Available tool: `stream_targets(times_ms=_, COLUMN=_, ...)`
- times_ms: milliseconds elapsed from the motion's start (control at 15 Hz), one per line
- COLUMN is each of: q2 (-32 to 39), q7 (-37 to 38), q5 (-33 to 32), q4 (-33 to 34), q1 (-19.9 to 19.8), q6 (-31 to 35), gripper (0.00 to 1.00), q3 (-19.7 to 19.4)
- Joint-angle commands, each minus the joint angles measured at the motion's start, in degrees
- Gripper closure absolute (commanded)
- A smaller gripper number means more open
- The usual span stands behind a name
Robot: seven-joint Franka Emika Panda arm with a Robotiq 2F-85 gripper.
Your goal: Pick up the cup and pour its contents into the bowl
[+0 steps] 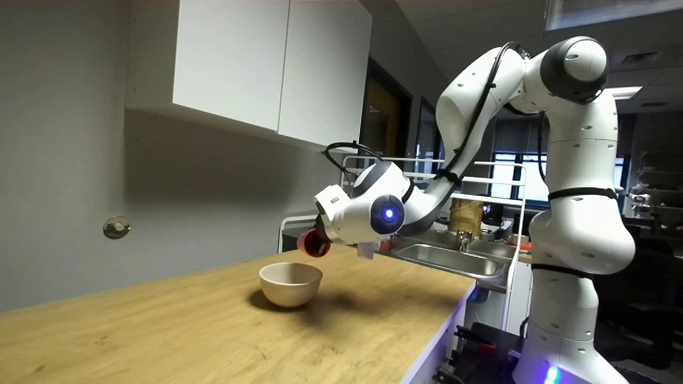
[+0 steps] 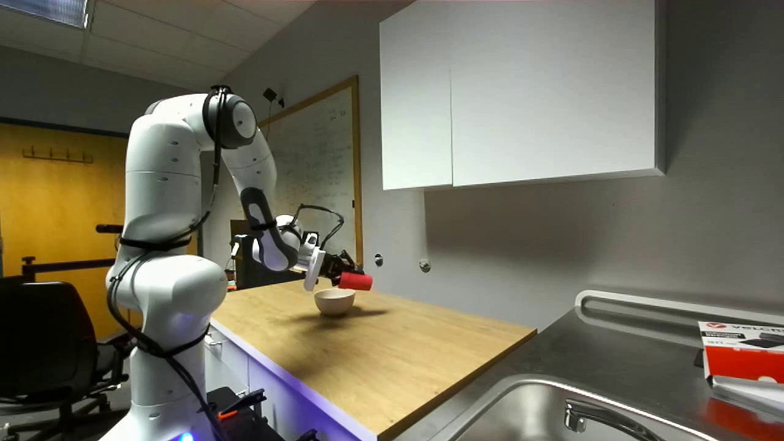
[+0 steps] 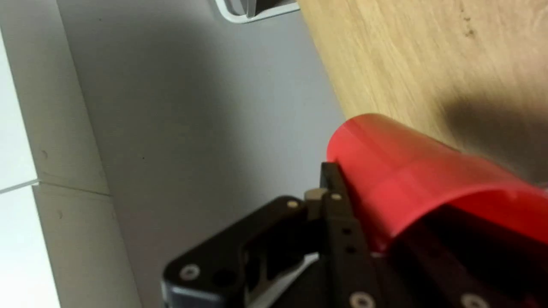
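Observation:
The red cup (image 1: 304, 243) is held in the air on its side, a little above the bowl's rim height. It also shows in an exterior view (image 2: 356, 281) and in the wrist view (image 3: 394, 167), where its mouth faces the lower right. My gripper (image 1: 322, 234) is shut on the cup's wall, with one black finger outside; the other appears to be inside the mouth. The gripper also shows in the wrist view (image 3: 342, 194). The cream bowl (image 1: 290, 293) stands upright on the counter, below and beside the cup, also in an exterior view (image 2: 334, 303). The cup's contents and the bowl's bottom are hidden.
The wooden counter (image 1: 176, 330) runs along a grey wall. White wall cabinets (image 1: 229, 58) hang above it, also near the gripper in the wrist view (image 3: 25, 239). A metal sink (image 1: 453, 258) and a white rack (image 1: 480, 181) stand beyond the counter's end. A red-and-white box (image 2: 741, 355) lies beside the sink.

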Motion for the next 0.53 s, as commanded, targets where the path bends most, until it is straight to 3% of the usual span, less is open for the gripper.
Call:
stream_targets(times_ms=0, q2=0.04, q7=2.22, q5=-2.64, q4=-1.0, q1=1.34, q6=-4.38, gripper=0.99, q3=2.15)
stream_targets(times_ms=467, q2=5.7, q7=3.41, q5=-7.92, q4=-1.31, q1=4.32, q6=-12.24, gripper=0.99, q3=5.51)
